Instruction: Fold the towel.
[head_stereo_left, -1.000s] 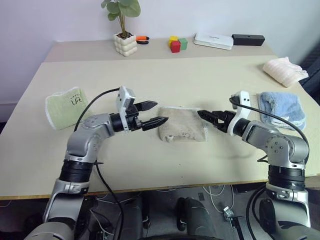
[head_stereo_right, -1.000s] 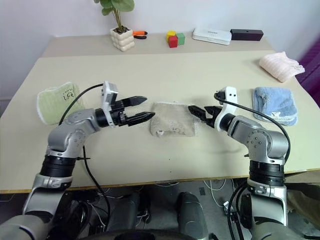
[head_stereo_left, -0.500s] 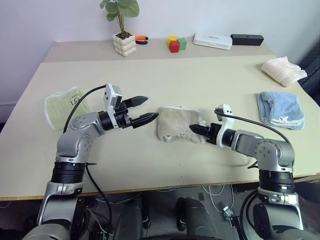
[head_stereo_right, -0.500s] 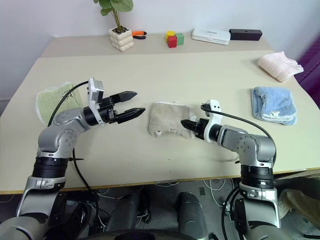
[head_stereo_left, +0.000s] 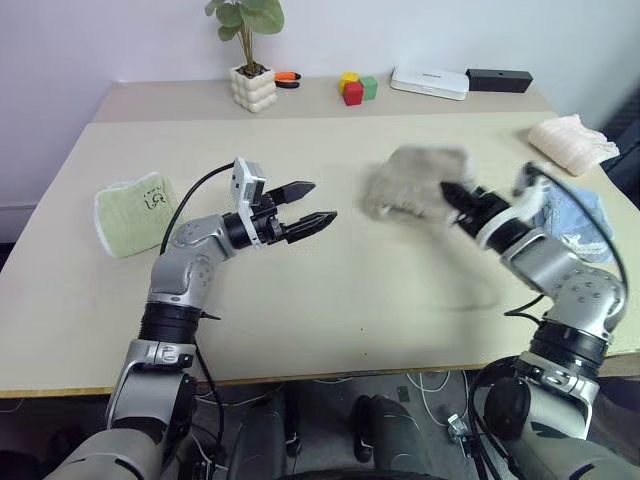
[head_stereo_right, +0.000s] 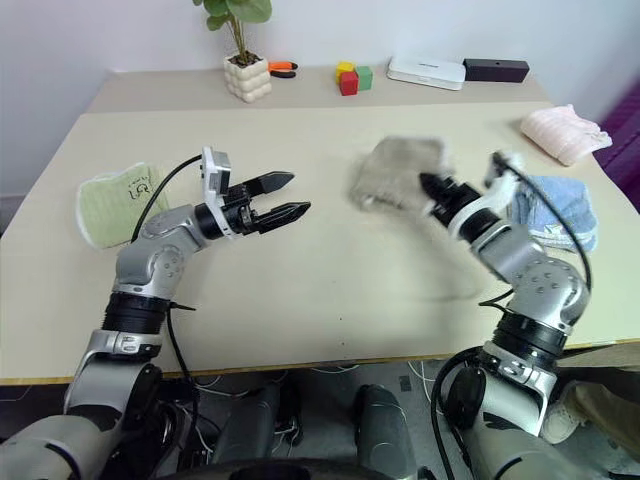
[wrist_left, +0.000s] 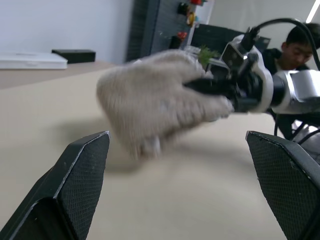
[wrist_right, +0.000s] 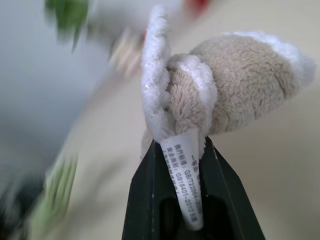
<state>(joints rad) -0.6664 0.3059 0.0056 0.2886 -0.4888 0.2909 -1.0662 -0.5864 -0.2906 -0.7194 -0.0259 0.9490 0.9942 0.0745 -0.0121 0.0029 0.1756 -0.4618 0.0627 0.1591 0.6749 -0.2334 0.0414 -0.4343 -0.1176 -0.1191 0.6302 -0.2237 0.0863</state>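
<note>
Beige towel (head_stereo_left: 408, 182) hung bunched above the desk (head_stereo_left: 330, 300), clear of it, pinched at its white edging and care tag in my right tool (head_stereo_left: 452, 195). Left tool (head_stereo_left: 312, 206) gaped wide, empty, nearby. Best: let cloth drop open, then take a free corner.

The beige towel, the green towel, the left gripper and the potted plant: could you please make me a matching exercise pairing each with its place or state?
Things:
1. beige towel
2. green towel
3. left gripper
4. potted plant

Places or states:
A. open, holding nothing
B. lying flat near the table's left edge
C. standing at the far side of the table
D. lifted off the table, pinched in the right gripper

Pairs: 1-D, 2-B, 3-A, 4-C
</note>
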